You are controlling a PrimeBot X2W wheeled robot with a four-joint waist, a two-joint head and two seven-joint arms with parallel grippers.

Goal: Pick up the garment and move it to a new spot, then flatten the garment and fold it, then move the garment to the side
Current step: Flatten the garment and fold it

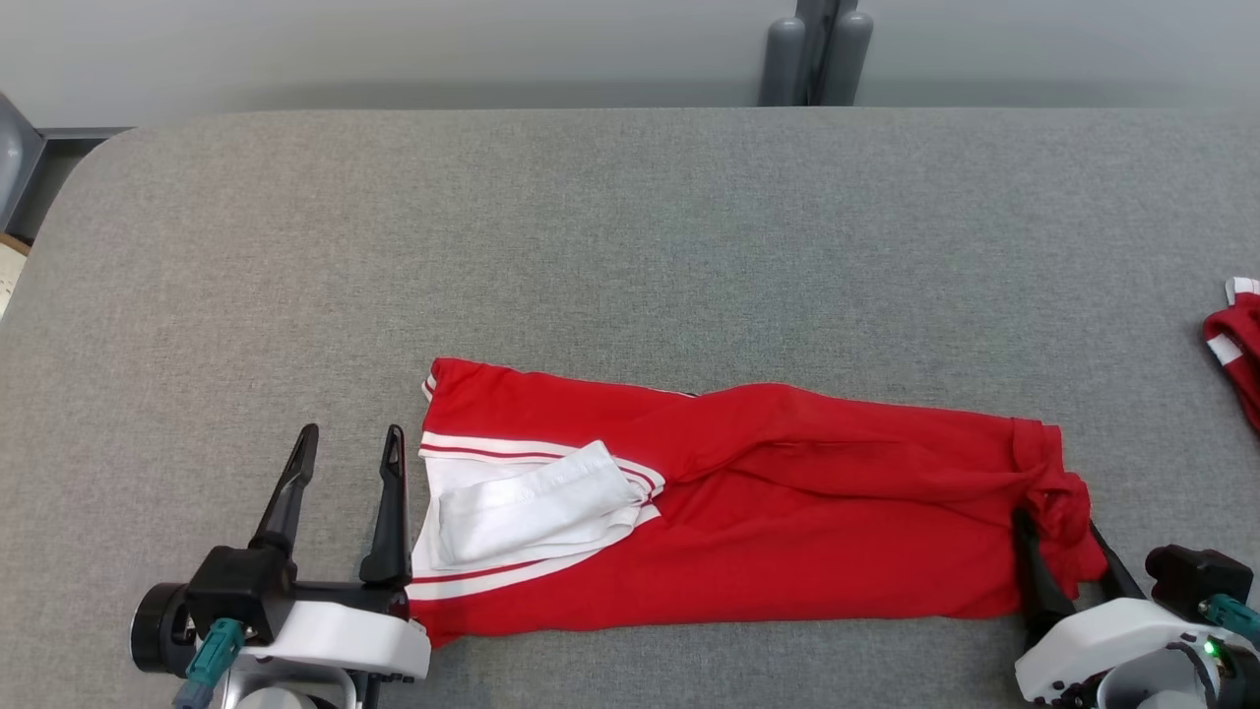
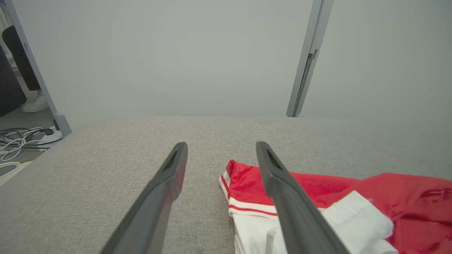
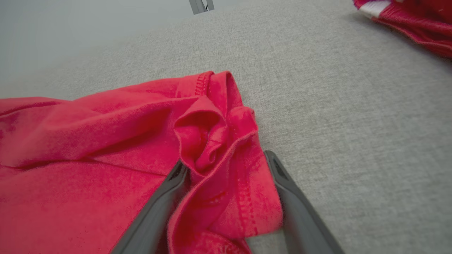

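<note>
Currently: L gripper (image 1: 351, 430) fingers apart, empty, beside garment (image 1: 787, 512) collar (image 1: 532, 507); R gripper (image 3: 225, 160) 2 fingers apart astride bunched hem (image 1: 1058, 483), prob. to tug flat.

The light is soft, even and fairly bright, with no glare. In the head view the worktop (image 1: 630, 217) weave is crisp beyond the left claw (image 1: 351, 430). In the right wrist view, the garment (image 3: 88, 148) folds between the right claw (image 3: 225, 158) fingers hold darker shade, and the cloth nearest the lens is soft. The worktop's far edge beyond that claw tilts and blurs.
</note>
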